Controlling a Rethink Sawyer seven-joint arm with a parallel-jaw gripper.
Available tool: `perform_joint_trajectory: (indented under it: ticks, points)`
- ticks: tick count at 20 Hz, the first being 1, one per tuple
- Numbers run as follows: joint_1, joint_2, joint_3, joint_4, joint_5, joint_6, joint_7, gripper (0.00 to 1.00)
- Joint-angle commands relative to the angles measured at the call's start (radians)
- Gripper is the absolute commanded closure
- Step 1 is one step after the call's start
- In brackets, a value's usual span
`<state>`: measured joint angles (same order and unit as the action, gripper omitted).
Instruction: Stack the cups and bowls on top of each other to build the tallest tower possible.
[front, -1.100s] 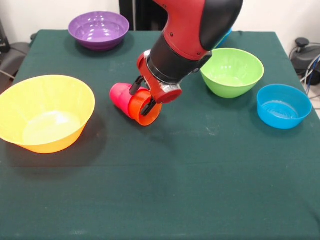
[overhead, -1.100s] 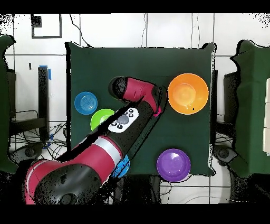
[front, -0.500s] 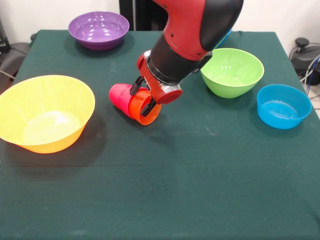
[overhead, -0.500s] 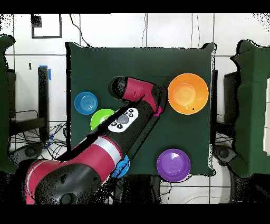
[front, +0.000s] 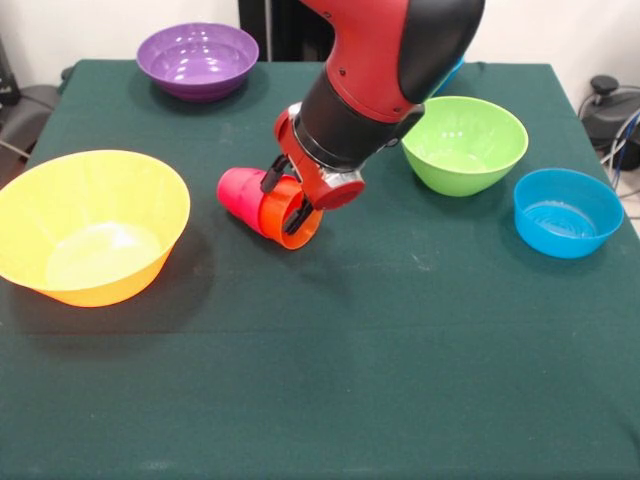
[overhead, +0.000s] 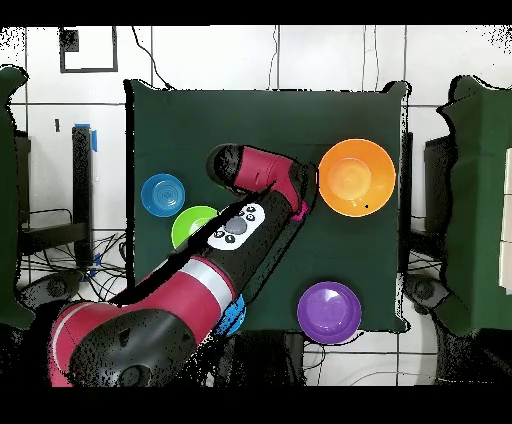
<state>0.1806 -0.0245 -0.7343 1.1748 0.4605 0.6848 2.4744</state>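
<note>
**Fingers clamped on the orange cup's rim, cups lying on their side**

Fingers (front: 285, 200) grip the rim of the small orange plastic cup (front: 283, 214), one black finger outside the wall and one inside the mouth, as you can see in the front view. That orange cup is nested with the red-pink plastic cup (front: 240, 189), and the pair lies tilted on its side on the dark green bench (front: 400, 340), the orange mouth facing the camera and the red-pink end pointing away toward the left. In the overhead view you see only a sliver of red-pink (overhead: 300, 211) past the red and black arm (overhead: 250, 225), which covers the rest.

Around the pair you have the large orange-yellow glossy plastic bowl (front: 90, 226) to the left, well apart, and the purple glossy bowl (front: 197, 60) near the far left corner. To the right sits the medium lime green bowl (front: 464, 143), partly behind the arm, and just beside it a blue round bowl (front: 567, 211) near the bench's right edge. All four bowls stand upright and empty.
</note>
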Motion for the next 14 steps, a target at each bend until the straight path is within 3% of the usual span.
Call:
perform_joint_trajectory:
  ticks: [1,14]
  points:
    - [-0.022,0.027,0.197,-0.012,-0.022,0.026,0.034,0.0]
    - [-0.044,-0.019,0.26,0.032,-0.037,-0.028,-0.004,0.0]
